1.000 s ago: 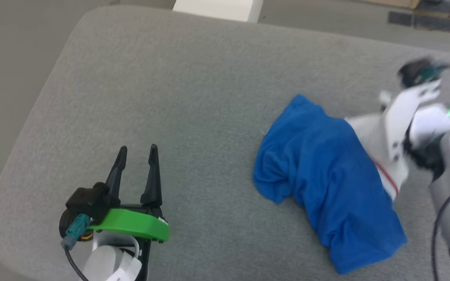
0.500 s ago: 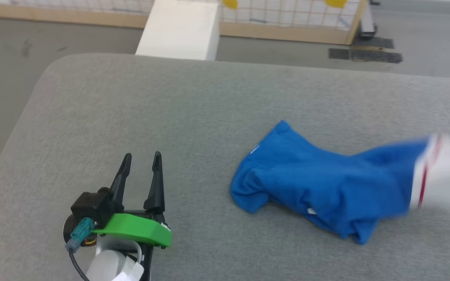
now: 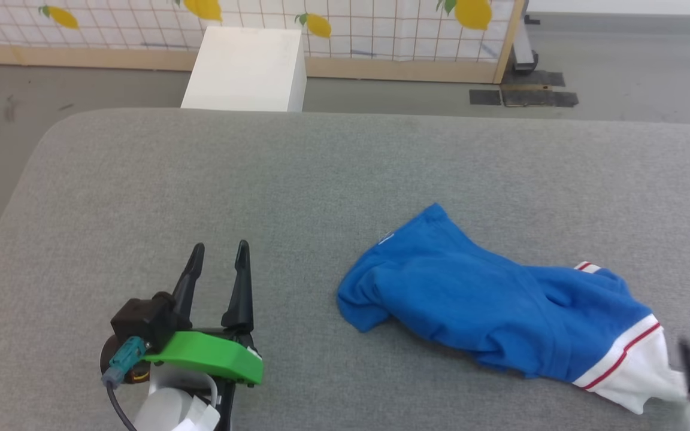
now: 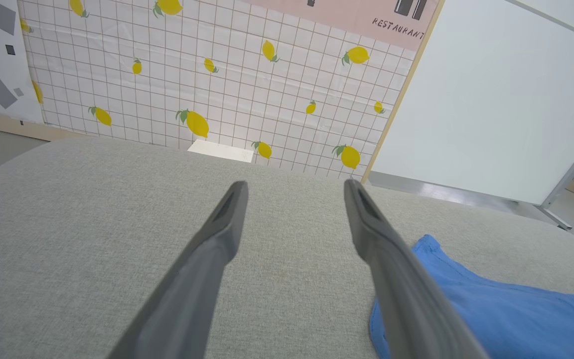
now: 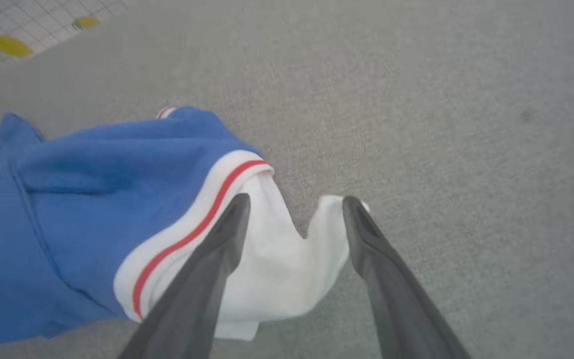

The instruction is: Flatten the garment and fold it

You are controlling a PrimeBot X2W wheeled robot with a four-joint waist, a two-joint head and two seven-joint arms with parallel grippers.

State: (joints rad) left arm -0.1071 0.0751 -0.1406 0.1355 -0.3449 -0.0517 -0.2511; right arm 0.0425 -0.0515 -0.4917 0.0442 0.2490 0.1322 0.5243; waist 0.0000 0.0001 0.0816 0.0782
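Observation:
The garment, a royal-blue T-shirt, lies crumpled and stretched out on the grey padded surface. Its white sleeve with a red stripe points to the lower right. In the right wrist view my right gripper is open, and the white sleeve lies slack under and between its fingers. One of its dark fingers shows at the head view's lower right corner. My left gripper hovers open and empty over bare surface to the left of the shirt. Its wrist view has the blue cloth to its right.
A white box stands on the floor behind the surface's far edge. Behind that is a lemon-print partition. The surface's rounded left edge drops to the floor. Bare surface lies around the shirt on all sides.
The head camera has tilted up. My right gripper pulled the shirt out toward the lower right, then opened and let go of the white sleeve. The left gripper has shifted a little.

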